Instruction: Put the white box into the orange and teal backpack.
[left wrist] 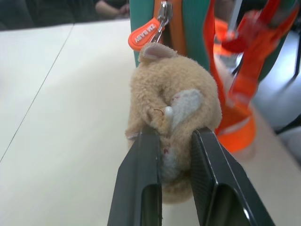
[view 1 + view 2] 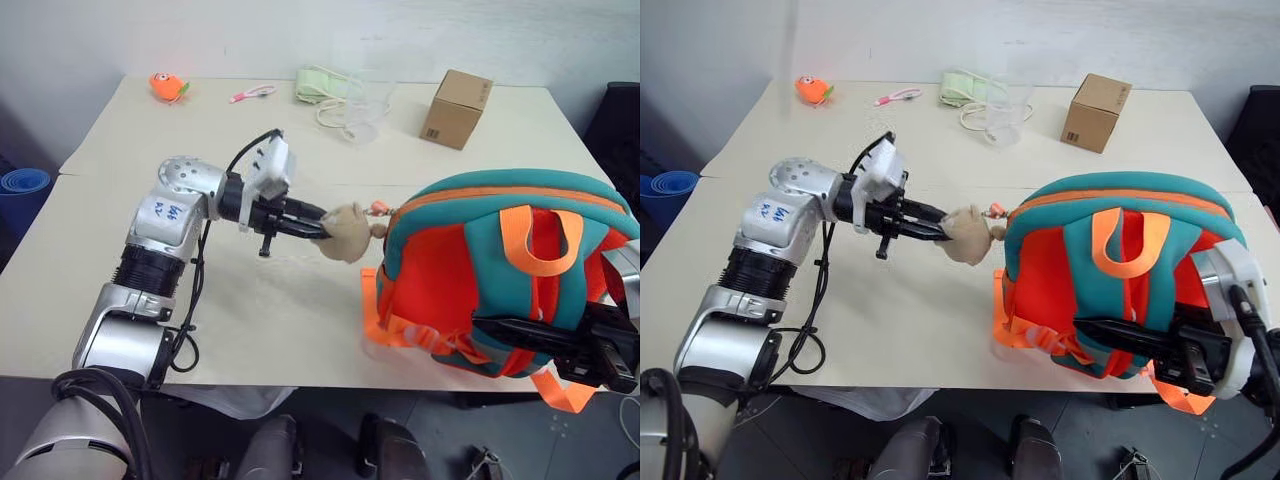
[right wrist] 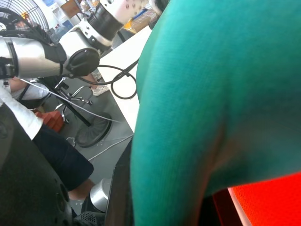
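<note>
Cardboard box stands well behind backpack.

A pale tabletop, made of cream tables pushed together (seams show between them), stands against a plain white wall. Left of the table lies a rolled blue mat; beneath its near edge, grey floor.
</note>
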